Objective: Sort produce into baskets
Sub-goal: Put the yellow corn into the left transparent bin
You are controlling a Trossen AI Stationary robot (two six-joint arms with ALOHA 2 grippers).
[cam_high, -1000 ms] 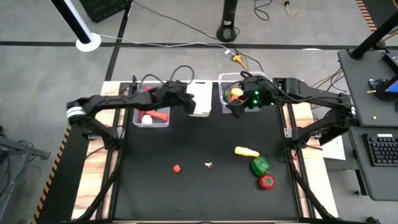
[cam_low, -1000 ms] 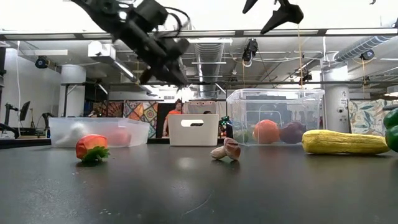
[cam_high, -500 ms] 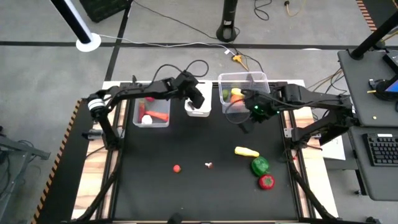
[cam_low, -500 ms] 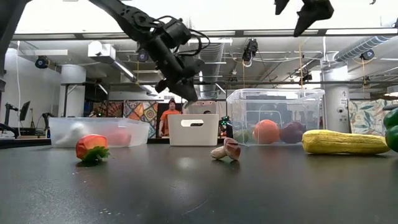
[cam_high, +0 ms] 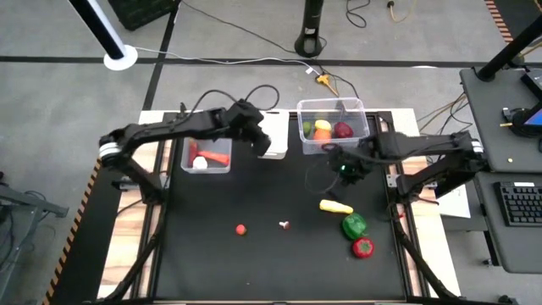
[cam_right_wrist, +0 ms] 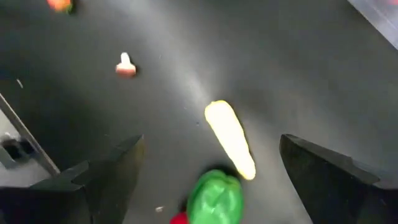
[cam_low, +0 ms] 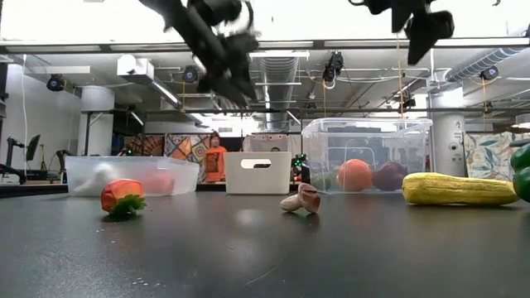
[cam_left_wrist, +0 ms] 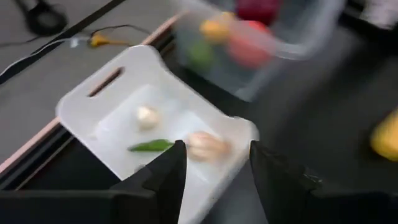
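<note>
Produce mostly fills the three baskets (cam_high: 331, 127) at frame top; five pieces (cam_high: 335, 206) wait lower centre. Left gripper (cam_high: 258, 141) and right gripper (cam_high: 343, 167) hover open, empty.

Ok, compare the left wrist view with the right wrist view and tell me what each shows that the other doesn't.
Only the left wrist view shows the white tub holding a garlic bulb, a green chili and a pale piece, plus the blurred clear tub behind it. Only the right wrist view shows the loose mushroom, the yellow vegetable and the green pepper. Both show the black table and open jaws holding nothing.
</note>
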